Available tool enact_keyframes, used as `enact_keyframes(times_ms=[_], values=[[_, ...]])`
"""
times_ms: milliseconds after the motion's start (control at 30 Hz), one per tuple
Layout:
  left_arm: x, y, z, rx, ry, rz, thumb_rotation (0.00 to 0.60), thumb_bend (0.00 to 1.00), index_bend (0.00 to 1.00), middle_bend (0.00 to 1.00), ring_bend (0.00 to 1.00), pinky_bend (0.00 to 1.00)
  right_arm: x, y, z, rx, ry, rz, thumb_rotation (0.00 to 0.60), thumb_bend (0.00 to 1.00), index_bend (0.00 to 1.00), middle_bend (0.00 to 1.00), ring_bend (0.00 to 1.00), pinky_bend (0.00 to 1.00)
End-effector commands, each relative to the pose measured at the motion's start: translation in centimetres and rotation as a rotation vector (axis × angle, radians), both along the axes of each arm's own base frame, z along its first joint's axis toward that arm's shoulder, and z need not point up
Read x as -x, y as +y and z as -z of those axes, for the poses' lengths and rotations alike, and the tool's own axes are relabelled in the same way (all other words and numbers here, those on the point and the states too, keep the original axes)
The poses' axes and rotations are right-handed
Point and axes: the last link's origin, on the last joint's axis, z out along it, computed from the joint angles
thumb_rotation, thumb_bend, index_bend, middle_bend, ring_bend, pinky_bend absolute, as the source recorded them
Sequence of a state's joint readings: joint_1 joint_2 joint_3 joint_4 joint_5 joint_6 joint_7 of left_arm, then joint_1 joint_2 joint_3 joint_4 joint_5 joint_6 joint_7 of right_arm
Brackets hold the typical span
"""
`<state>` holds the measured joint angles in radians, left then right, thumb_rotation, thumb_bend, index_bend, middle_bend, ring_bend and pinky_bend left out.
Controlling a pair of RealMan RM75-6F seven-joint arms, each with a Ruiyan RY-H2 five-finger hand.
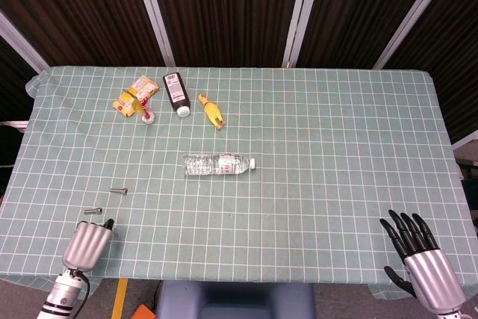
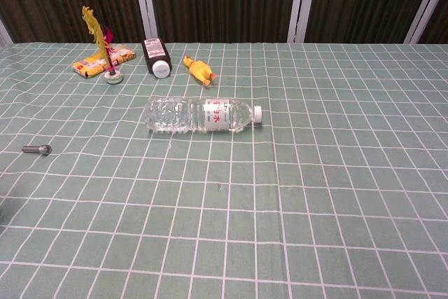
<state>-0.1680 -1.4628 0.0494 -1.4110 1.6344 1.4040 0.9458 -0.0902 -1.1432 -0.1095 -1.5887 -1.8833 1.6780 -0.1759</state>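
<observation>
A green grid-checked tablecloth (image 1: 336,132) covers the table before dark corrugated walls; the left hand (image 1: 88,243), fingers curled in, sits beside a bolt (image 1: 92,211), and the right hand (image 1: 418,258) rests with fingers spread.

Matt checked cloth (image 1: 336,147), clear glossy plastic bottle (image 1: 216,163), dull metal bolts (image 1: 118,190)

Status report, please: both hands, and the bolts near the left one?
Left hand: fingers curled under, grip hidden. Right hand: open, empty. Near bolt and far bolt lie loose beyond left hand; nothing between.
</observation>
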Motion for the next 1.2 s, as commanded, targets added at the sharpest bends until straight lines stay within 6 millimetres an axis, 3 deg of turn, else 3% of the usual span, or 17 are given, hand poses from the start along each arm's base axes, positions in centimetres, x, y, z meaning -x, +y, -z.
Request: enact_keyframes(times_ms=[33, 467, 833, 933, 1067, 1200], values=[[-0.9, 0.2, 0.6, 0.027, 0.051, 0.011, 0.600, 0.42, 0.49, 1.00, 1.00, 1.00, 0.0, 0.0, 0.0, -0.002, 0.002, 0.000, 0.600, 0.28, 0.00, 0.00, 0.00, 0.00], [-1.6, 0.4, 1.8, 0.049, 0.104, 0.013, 0.600, 0.42, 0.48, 1.00, 1.00, 1.00, 0.0, -0.1, 0.0, -0.004, 0.003, 0.007, 0.600, 0.28, 0.00, 0.00, 0.00, 0.00], [-1.8, 0.3, 1.5, 0.044, 0.074, 0.009, 0.600, 0.42, 0.35, 1.00, 1.00, 1.00, 0.0, -0.1, 0.0, -0.001, 0.005, 0.009, 0.600, 0.28, 0.00, 0.00, 0.00, 0.00], [-2.3, 0.0, 0.7, 0.037, 0.027, 0.007, 0.600, 0.42, 0.33, 1.00, 1.00, 1.00, 0.0, -0.1, 0.0, 0.001, 0.006, 0.009, 0.600, 0.28, 0.00, 0.00, 0.00, 0.00], [-3.1, 0.3, -2.0, 0.002, -0.159, 0.008, 0.600, 0.42, 0.34, 1.00, 1.00, 1.00, 0.0, 0.0, -0.1, 0.007, 0.003, 0.009, 0.600, 0.28, 0.00, 0.00, 0.00, 0.00], [-1.8, 2.2, -5.0, -0.056, -0.418, -0.013, 0.600, 0.42, 0.38, 1.00, 1.00, 1.00, 0.0, 0.1, -0.2, 0.008, 0.004, 0.005, 0.600, 0.28, 0.00, 0.00, 0.00, 0.00]])
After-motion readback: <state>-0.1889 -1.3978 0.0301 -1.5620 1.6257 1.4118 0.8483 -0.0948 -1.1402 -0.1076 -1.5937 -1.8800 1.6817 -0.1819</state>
